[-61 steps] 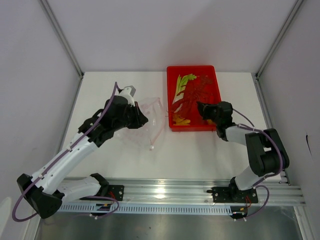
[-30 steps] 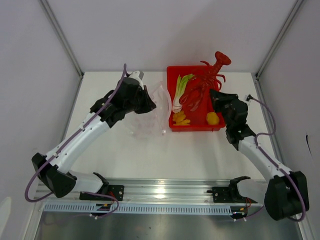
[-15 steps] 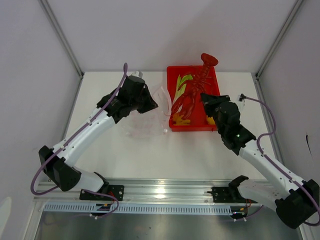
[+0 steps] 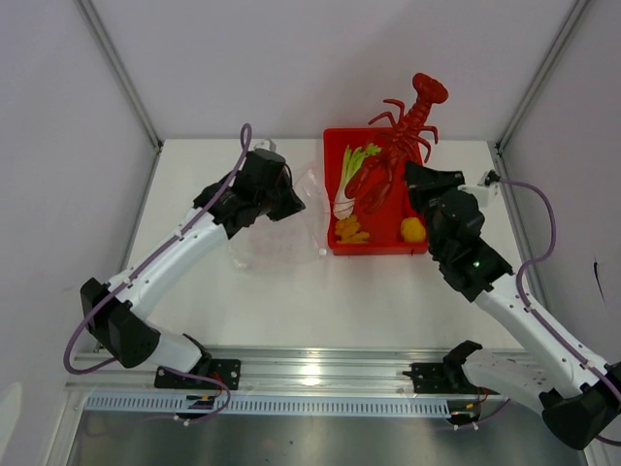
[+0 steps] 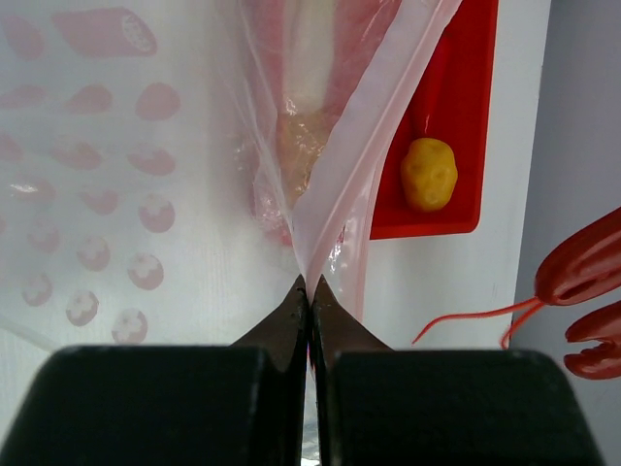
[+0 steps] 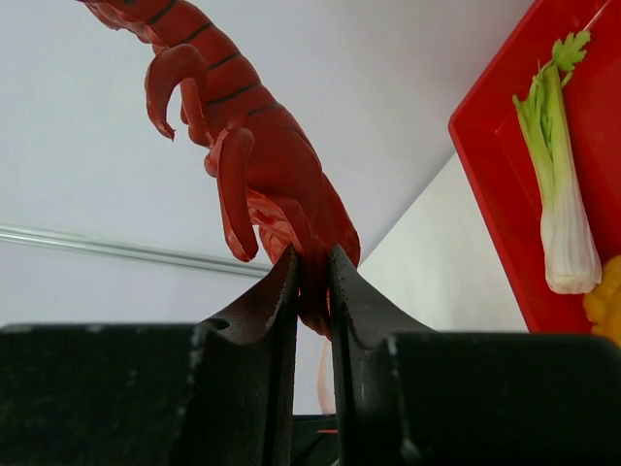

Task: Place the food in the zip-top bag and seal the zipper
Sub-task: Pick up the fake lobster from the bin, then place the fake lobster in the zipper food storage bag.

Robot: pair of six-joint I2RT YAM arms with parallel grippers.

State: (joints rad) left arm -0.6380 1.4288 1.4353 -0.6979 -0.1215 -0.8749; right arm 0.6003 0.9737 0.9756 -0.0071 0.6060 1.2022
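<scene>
left arm: reaches far and inward from the near left, wrist bent toward the red tray (image 4: pixel 375 250).
left pincer (image 5: pixel 309 286): tips pressed together on a fold of the zip-top bag (image 5: pixel 116 175), right at its pinkish zipper (image 5: pixel 374 136) edge.
right arm: rises from the near right, elbow out to the side, wrist lifted over the tray's right part.
right pincer (image 6: pixel 312 257): nearly closed, nipping the lobster (image 6: pixel 252 126) low on its body, so the toy hangs in the air off my fingers.
lobster pose: slanted, tail fan highest and farthest, claws low over the tray.
count, food: one lobster; one leek-like stalk (image 4: pixel 351 180); one round yellow piece (image 4: pixel 413 229); one yellow-orange cluster (image 4: pixel 349 230).
count, other: one bag, one tray.
food place: stalk, round piece and cluster lie in the tray; none of it is inside the bag.
bag place: just left of the tray on the worktop (image 4: pixel 388 291), its tray-side edge lifted by my left pincer, the rest slack.
edges: the tray sits against the far edge of the worktop; in the top view the lobster's tail crosses past that edge.
room: the widest bare stretch of worktop lies nearer than bag and tray; only a narrow gap separates bag and tray.
</scene>
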